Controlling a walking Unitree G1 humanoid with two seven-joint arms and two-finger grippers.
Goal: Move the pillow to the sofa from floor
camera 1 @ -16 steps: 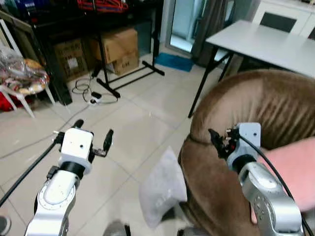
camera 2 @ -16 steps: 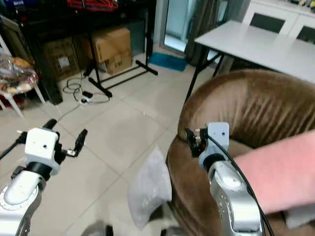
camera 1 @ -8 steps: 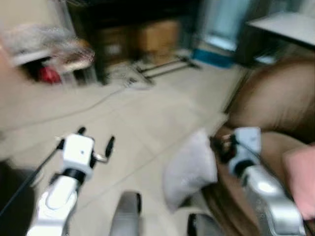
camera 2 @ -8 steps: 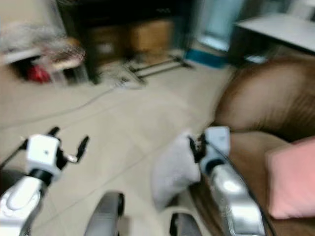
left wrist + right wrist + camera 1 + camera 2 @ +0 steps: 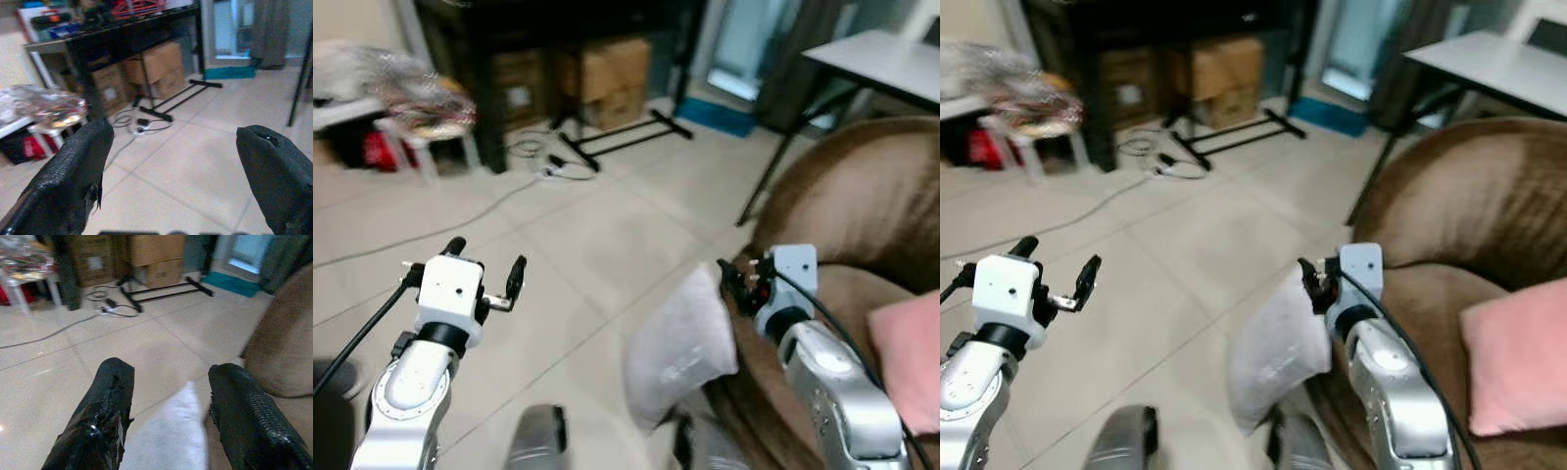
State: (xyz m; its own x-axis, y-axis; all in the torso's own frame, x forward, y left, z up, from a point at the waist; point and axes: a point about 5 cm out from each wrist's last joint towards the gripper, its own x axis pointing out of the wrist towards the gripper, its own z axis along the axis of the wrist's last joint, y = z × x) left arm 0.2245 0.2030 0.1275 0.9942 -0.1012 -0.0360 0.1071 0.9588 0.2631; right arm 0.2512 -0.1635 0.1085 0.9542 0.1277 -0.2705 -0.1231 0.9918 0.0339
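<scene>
Above the white pillow (image 5: 168, 431), right gripper (image 5: 168, 396) fingers (image 5: 105, 406) spread, empty.

White pillow (image 5: 680, 348) in a clear plastic cover, standing on edge on the tiled floor (image 5: 587, 245), leaning against the front of the brown sofa (image 5: 852, 215). Upper corner pointing up, just beside the sofa's arm.

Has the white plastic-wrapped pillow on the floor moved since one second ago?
No. The white plastic-wrapped pillow leans against the brown sofa base exactly as before; the whole picture shifted because the camera turned.
</scene>
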